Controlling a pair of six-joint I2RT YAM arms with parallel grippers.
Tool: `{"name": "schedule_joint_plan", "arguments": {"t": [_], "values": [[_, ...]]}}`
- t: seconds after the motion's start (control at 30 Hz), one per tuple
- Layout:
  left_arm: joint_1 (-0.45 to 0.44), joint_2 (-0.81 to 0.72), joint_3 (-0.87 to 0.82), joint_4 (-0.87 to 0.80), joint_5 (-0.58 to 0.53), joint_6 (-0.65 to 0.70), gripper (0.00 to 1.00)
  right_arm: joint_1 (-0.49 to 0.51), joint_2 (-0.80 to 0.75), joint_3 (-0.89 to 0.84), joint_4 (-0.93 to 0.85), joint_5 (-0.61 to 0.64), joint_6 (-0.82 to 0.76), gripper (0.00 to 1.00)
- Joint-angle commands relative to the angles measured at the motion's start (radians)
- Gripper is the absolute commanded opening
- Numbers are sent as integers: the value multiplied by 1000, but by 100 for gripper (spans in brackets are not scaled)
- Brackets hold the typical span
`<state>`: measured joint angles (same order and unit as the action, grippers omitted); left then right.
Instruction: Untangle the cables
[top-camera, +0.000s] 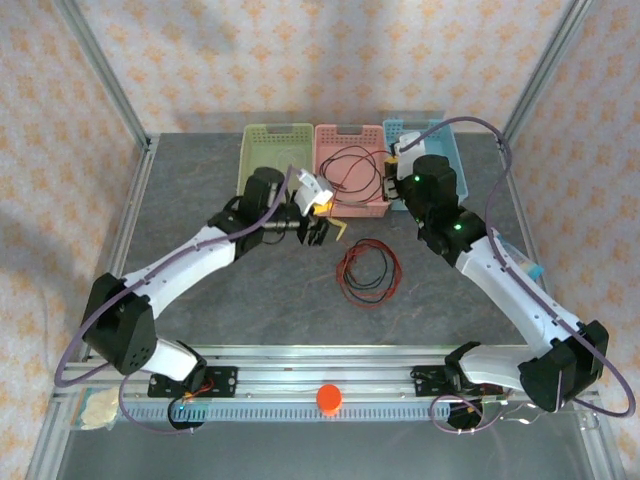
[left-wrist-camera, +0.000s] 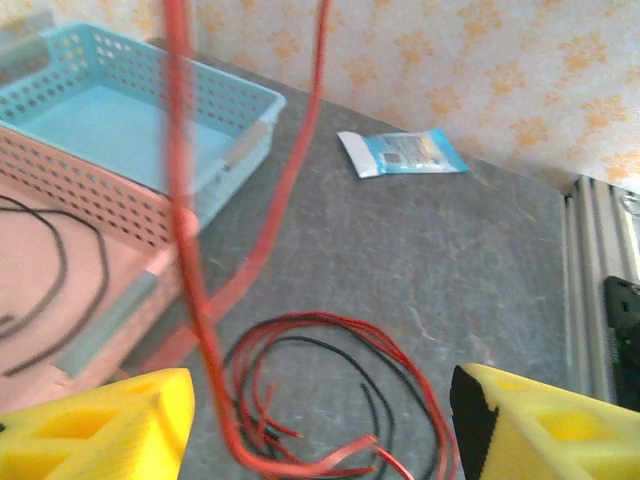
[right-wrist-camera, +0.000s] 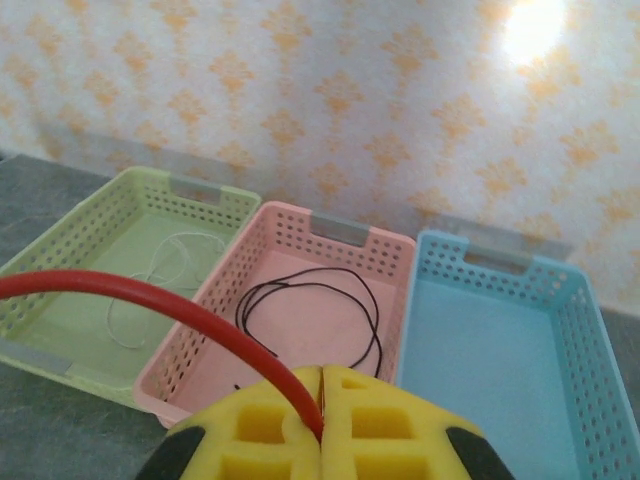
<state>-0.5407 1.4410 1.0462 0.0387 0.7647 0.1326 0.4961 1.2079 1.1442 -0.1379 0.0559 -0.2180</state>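
Red and black cables (top-camera: 368, 272) are lying in a messy coil on the grey surface (top-camera: 250, 310), close to the arms. Near them the left end effector (left-wrist-camera: 320, 425) is hanging partly open, gripping nothing, and a red cable (left-wrist-camera: 185, 250) is dangling past its yellow fingers (left-wrist-camera: 100, 420). Farther back, the right end effector (right-wrist-camera: 322, 415) is squeezing tight on that red cable. Behind it, a black cable (right-wrist-camera: 300, 285) is sitting in the pink basket (right-wrist-camera: 285, 215) and a pale cable (right-wrist-camera: 170, 245) in the green basket (right-wrist-camera: 70, 235). I think two are sorted and the coil is waiting.

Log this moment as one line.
right gripper: shut on red cable | left gripper: open | red-black coil: on table | black cable: in pink basket
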Motion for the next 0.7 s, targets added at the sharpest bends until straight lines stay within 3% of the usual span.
{"name": "schedule_joint_plan", "arguments": {"t": [0.0, 0.47, 0.67], "values": [[-27, -40, -125, 281, -24, -106, 70, -14, 11, 35, -72, 118, 128, 0], [-143, 66, -333, 502, -57, -242, 63, -86, 61, 59, -116, 93, 229, 0], [-189, 143, -339, 567, -68, -272, 50, -88, 58, 60, -123, 92, 235, 0]]}}
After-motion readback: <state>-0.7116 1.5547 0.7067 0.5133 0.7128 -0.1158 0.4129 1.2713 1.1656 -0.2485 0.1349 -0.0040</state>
